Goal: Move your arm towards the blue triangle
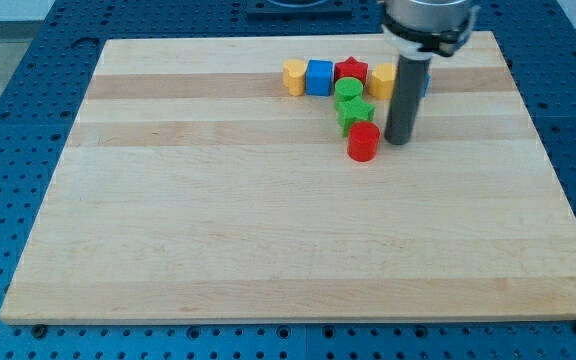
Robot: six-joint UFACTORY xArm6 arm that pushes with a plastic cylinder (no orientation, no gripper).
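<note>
Moving just right of red cylinder point(363, 142), my tip point(398, 141) hides blue triangle point(426, 82); orientation unreadable; end effector state: cannot tell.

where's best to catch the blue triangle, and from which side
Push only, no grip. Just a sliver of the blue triangle shows past the rod's right edge. My tip is below it, right of the red cylinder, so probably meet its near face from the view's bottom.
</note>
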